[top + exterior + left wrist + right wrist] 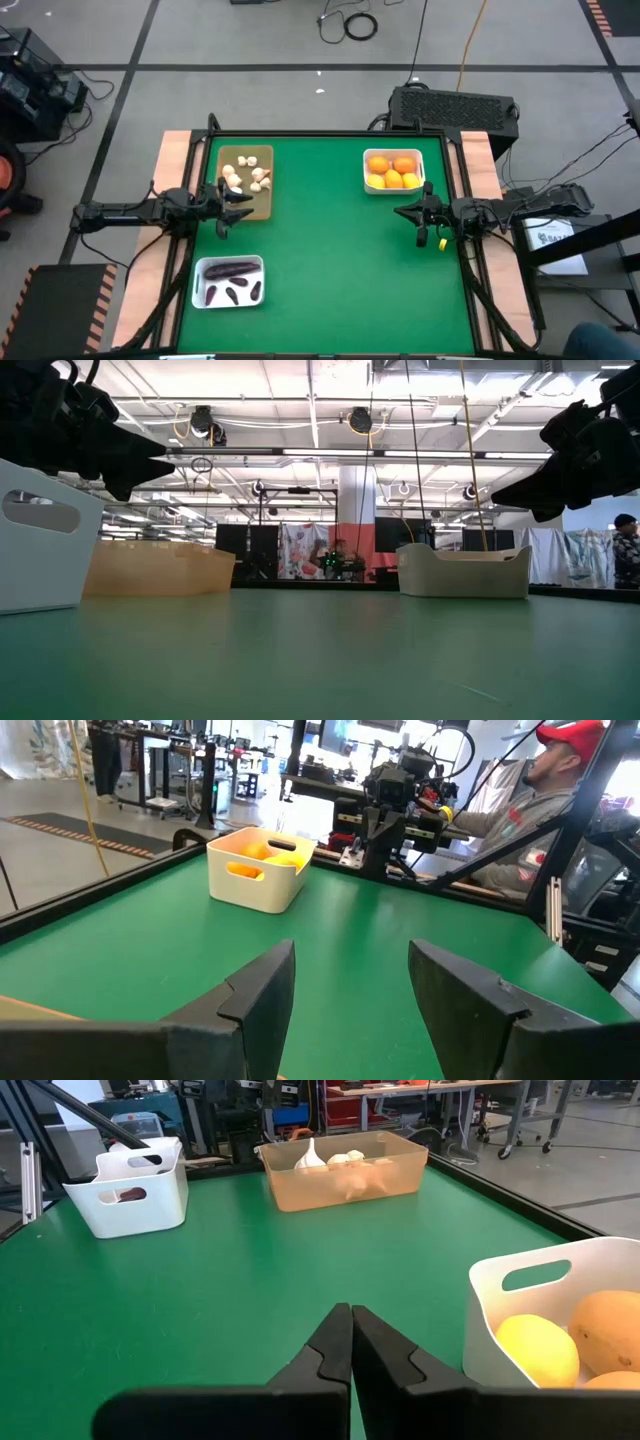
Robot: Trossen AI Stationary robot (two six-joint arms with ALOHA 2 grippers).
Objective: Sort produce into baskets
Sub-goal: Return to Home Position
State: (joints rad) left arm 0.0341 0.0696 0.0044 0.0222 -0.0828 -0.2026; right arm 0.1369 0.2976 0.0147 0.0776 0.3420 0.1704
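Note:
Orange and yellow citrus fruits lie in a white basket at the far right; it also shows in the right wrist view. Cream garlic bulbs lie in the tan tray at the far left. Dark purple eggplant pieces lie in a white basket at the near left. My left gripper hovers open and empty by the tan tray's near end. My right gripper is shut and empty, above the mat just near of the citrus basket.
The green mat is bare between the three containers. Wooden side rails and the arm mounts flank the mat. A person in a red cap sits beyond the table's right side.

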